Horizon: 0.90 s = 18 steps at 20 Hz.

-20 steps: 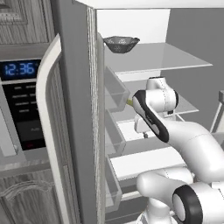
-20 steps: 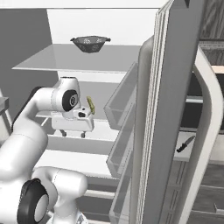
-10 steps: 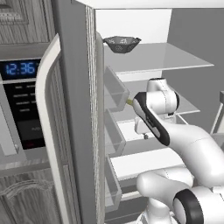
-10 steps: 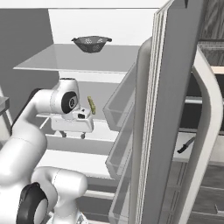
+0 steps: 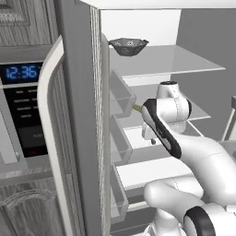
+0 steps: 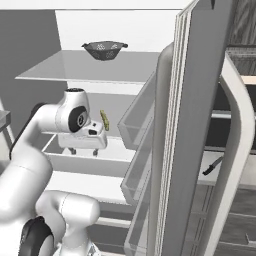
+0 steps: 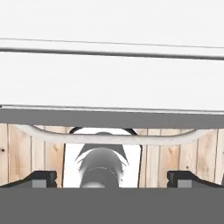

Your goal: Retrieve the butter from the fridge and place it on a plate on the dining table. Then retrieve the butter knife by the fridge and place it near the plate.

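Butter [image 6: 104,120], a small pale yellow-green stick, lies on the middle glass shelf [image 6: 117,107] of the tall dark grey French-door fridge [image 5: 85,138], whose doors stand swung open. In the right base view the stick sits at roughly 3 o'clock from the robot's wrist, just beside it and apart from the fingers; in the left base view its tip [image 5: 137,108] shows at about 10 o'clock from the wrist, largely hidden behind the arm.

Listed from largest to smallest: the fridge, with its long pale silver curved handle [image 5: 48,115] and clear door bins [image 6: 137,120]; the white Franka arm [image 5: 184,147], reaching into the compartment; the upper glass shelf [image 5: 161,60]; a dark mesh colander [image 6: 104,50], standing upright on that upper shelf at 12 o'clock from the wrist; the two-finger gripper [image 6: 83,150], pointing downward over the lower white shelf with its dark fingertips spread wide and nothing between them; the butter; and the slim black-handled butter knife [image 6: 213,165], lying on the worktop past the right door, at about 3 o'clock from the gripper and well apart from it.

In the hand view the two finger tips [image 7: 41,178] stand far apart at the bottom corners, above a pale wooden floor.
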### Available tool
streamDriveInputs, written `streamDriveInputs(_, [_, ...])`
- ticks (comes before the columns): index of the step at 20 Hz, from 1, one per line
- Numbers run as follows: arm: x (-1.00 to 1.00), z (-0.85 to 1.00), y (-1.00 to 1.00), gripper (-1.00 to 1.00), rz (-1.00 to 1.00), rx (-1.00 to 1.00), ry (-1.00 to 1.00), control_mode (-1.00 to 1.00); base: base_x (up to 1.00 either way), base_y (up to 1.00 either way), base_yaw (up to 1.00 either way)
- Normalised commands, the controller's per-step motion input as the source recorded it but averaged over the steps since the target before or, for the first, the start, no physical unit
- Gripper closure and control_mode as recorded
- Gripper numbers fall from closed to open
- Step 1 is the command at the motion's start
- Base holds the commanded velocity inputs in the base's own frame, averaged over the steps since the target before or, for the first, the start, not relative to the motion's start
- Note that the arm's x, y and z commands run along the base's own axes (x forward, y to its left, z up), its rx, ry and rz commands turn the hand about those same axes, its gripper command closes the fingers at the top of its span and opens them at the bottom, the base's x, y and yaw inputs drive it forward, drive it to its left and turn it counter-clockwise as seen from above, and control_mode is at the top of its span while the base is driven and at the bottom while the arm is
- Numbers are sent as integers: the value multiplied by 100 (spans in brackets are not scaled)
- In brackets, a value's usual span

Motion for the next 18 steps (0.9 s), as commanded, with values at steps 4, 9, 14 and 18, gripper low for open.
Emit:
streamDriveInputs(4, [-7,20,-3,-100,0,0,-43,-100,0,0,0])
streamDriveInputs(9, [-3,42,-4,-100,0,0,-46,-100,0,0,0])
streamDriveInputs(14, [16,18,-18,-100,-1,7,-34,-100,0,0,0])
streamDriveInputs(18, [50,16,-24,-100,-1,22,-14,-100,0,0,0])
